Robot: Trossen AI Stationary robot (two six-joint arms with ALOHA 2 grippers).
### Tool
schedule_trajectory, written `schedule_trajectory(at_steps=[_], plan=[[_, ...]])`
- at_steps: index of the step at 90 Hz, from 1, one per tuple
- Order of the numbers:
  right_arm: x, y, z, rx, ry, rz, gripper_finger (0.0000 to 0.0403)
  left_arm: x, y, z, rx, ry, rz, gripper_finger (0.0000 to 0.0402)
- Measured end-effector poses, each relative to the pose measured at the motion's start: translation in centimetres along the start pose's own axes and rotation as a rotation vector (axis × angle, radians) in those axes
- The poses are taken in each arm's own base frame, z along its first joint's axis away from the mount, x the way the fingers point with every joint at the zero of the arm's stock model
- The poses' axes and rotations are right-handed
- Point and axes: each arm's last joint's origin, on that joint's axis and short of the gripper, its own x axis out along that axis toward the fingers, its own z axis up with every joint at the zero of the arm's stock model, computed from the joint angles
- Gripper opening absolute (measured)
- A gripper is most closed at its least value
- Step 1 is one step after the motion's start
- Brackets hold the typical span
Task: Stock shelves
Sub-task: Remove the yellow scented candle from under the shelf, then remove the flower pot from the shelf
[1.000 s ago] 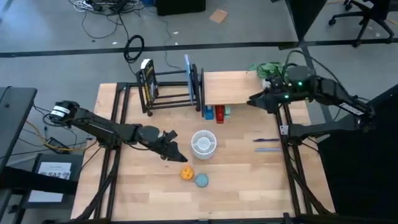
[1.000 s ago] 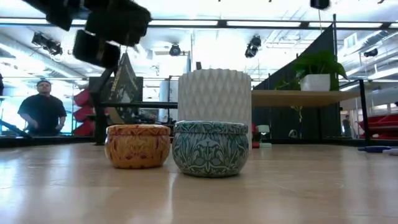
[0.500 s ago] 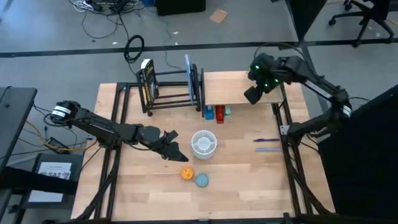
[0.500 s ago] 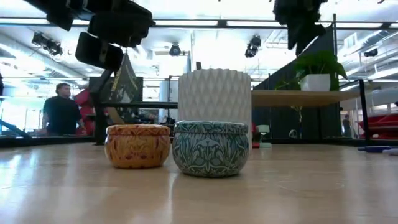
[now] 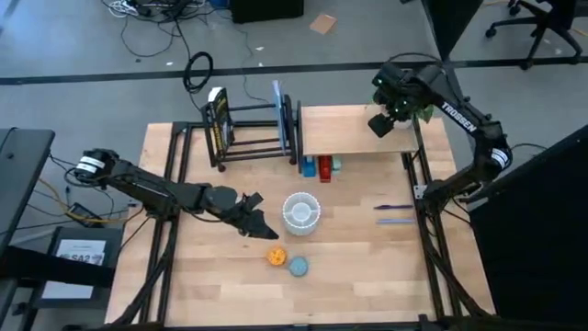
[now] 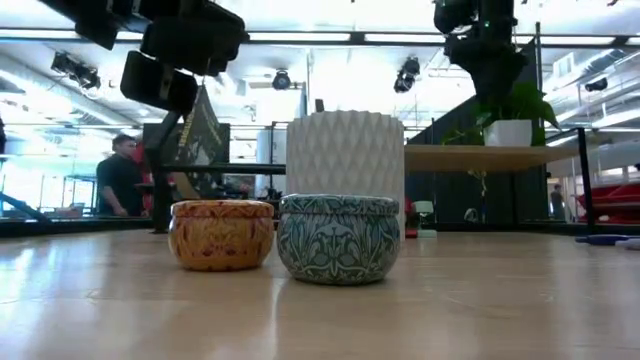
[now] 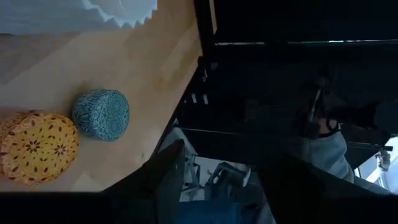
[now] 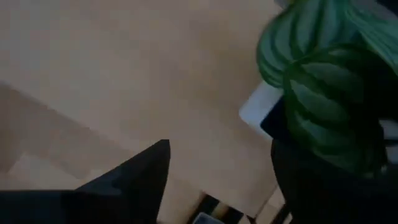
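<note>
Right gripper [image 5: 382,121] up over the right end of the wooden board shelf [image 5: 344,131], fingers apart with nothing between them, just beside the potted plant [image 8: 323,81] on that shelf. Left gripper [image 5: 254,223] low over the table [image 5: 367,267], near the white ribbed pot [image 5: 300,211]; fingers apart, empty. Yellow tin [image 5: 276,256] and teal tin [image 5: 299,267] sit side by side in front of the pot. Black bar rack [image 5: 253,129] at table's far side, left of the board shelf, holds a dark box [image 5: 219,119] at its left end
</note>
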Motion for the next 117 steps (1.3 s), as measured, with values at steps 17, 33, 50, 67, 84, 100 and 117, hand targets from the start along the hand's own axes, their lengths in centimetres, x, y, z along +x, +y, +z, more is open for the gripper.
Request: schedule_trajectory(at_steps=[17,33,50,67,84,100,117], plan=[[1.0,-0.3,0.0,0.009,0.027,-0.007,0.0253,0.0,0.0,0.0,0.0,0.0,0.001,0.0174],[1.6,0.3,-0.3,-0.007,0.056,0.025,0.0232,0.0,0.0,0.0,0.001,0.0,0.001,0.0174],[0.2,1.5,-1.0,-0.046,0.026,0.135,0.0215,0.0,0.0,0.0,0.002,0.0,0.002,0.0174],[-2.6,1.3,-1.8,-0.013,-0.088,-0.006,0.0201,0.0,0.0,0.0,0.002,0.0,0.002,0.0174],[-1.5,0.6,-1.6,0.024,-0.054,-0.093,0.0194,0.0,0.0,0.0,0.003,0.0,0.002,0.0174],[0.3,1.1,-1.4,0.018,-0.039,-0.109,0.0194,0.0,0.0,0.0,0.003,-0.001,0.001,0.0174],[1.6,1.3,-1.2,0.019,-0.048,-0.146,0.0194,0.0,0.0,0.0,0.003,-0.001,-0.001,0.0174]])
